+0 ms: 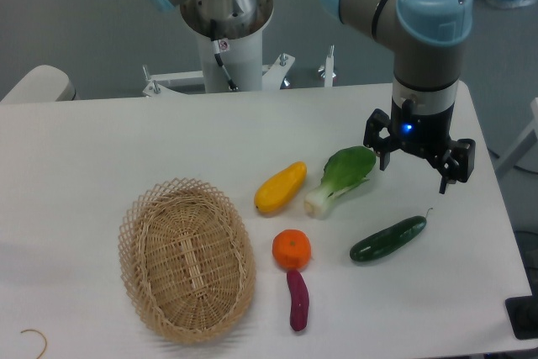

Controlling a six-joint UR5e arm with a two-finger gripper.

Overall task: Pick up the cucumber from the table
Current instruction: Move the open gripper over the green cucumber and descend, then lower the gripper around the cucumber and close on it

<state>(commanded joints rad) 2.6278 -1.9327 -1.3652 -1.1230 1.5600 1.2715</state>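
Cucumber (388, 239) lies lower right of frame on the table (101, 149), tilted, stem tip up-right. L to R: basket (186, 259) lower left, squash (281, 187) centre, orange (292, 249) w/ sweet potato (298, 299) just below, bok choy (341, 178), then cucumber. Gripper (418, 162) hangs above it at right, fingers spread wide, holding nothing. Risks, as I judge: glossy skin could slip out if gripped off-centre or near the thin tip; bok choy sits near, a finger might clip it on descent. No readable brands or text; small label on the robot base too tiny to read.

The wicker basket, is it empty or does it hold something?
Empty. The wicker basket shows only its bare woven bottom; every vegetable lies outside it on the table.
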